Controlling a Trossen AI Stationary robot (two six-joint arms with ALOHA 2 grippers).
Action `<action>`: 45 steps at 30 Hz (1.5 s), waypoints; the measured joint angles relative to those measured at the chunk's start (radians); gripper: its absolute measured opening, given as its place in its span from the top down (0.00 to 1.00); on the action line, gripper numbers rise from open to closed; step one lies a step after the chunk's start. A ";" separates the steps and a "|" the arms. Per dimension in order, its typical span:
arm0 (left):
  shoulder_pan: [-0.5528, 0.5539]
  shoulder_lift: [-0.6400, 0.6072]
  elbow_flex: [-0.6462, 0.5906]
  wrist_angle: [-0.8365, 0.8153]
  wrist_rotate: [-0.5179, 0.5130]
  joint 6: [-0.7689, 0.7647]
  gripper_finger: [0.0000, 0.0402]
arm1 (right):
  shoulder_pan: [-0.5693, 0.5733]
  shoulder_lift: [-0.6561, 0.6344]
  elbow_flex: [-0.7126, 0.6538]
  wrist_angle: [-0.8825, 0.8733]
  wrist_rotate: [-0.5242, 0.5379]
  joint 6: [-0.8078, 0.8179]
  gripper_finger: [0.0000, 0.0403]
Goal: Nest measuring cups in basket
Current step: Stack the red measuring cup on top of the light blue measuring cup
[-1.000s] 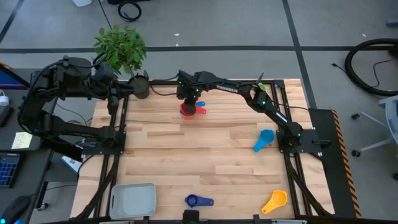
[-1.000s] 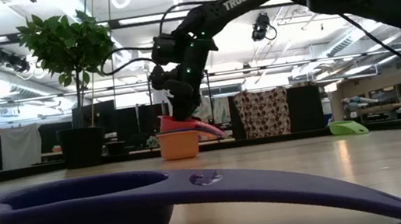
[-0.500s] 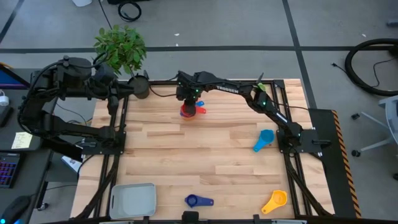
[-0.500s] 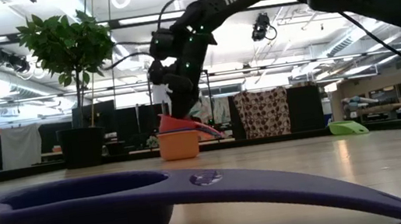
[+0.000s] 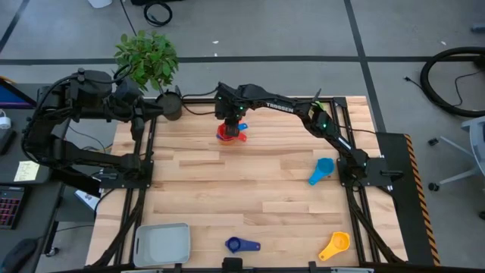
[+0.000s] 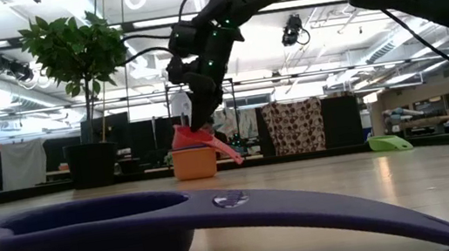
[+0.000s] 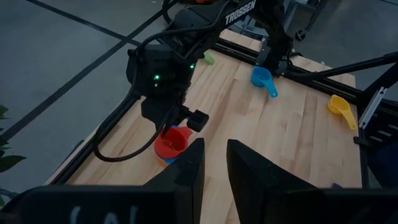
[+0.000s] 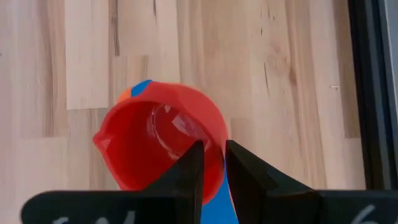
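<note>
the right gripper [image 8: 211, 167] is pinched on the rim of the red cup [image 8: 163, 144], at the table's far edge. the basket [image 5: 161, 243] lies at the near-left corner; left gripper [image 7: 212, 163] slightly apart, parked far-left.

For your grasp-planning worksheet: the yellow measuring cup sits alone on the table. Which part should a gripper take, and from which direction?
Take the yellow measuring cup by its short flat handle, which sticks out from the bowl toward the table's edge. Come straight down from above: it lies flat with clear wood around it, and thin fingers would probably straddle the handle more easily than the round bowl.
</note>
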 joint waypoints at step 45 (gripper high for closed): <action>0.000 0.000 0.000 0.002 0.000 -0.002 0.82 | -0.017 0.015 -0.062 -0.011 -0.097 -0.058 0.70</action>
